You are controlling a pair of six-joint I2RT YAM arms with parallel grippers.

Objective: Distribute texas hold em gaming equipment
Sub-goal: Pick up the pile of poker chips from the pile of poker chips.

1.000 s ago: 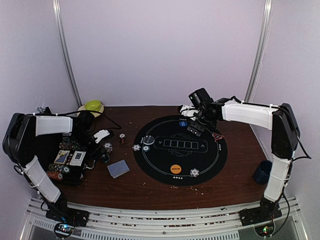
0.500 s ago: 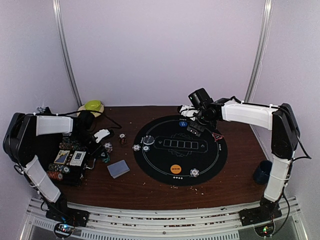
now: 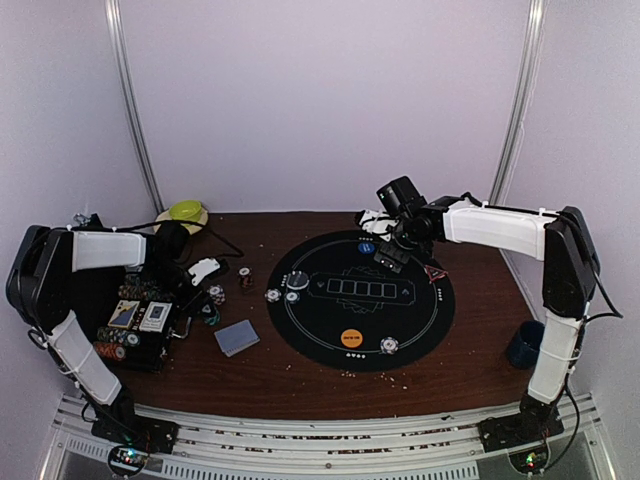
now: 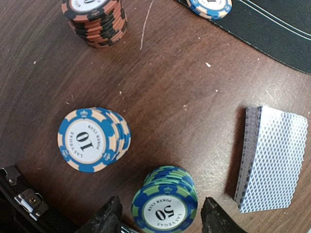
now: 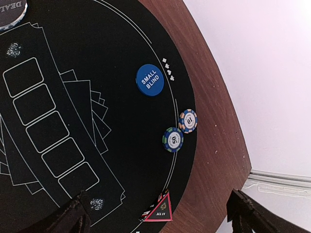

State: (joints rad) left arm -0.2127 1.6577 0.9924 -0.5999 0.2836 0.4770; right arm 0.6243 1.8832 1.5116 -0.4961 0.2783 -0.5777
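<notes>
In the left wrist view my left gripper (image 4: 160, 218) is open, one finger on each side of a blue-green stack of "50" chips (image 4: 165, 204); no contact is visible. A blue-and-cream "10" stack (image 4: 90, 141) and a red-black stack (image 4: 95, 19) lie beyond it, and the grey-blue card deck (image 4: 272, 158) lies to the right. My right gripper (image 5: 163, 216) is open and empty above the black mat (image 5: 97, 58), near the blue "small blind" button (image 5: 149, 80), a "10" chip (image 5: 188, 120), a "50" chip (image 5: 172, 139) and a triangular "all in" marker (image 5: 160, 209). The orange button (image 3: 351, 338) lies at the mat's near edge.
The open black chip case (image 3: 130, 320) stands at the left by my left arm. A dark blue mug (image 3: 525, 343) stands at the near right. A yellow-green bowl (image 3: 186, 211) sits at the back left. The dealer button (image 3: 298, 280) and loose chips (image 3: 273, 295) lie at the mat's left rim.
</notes>
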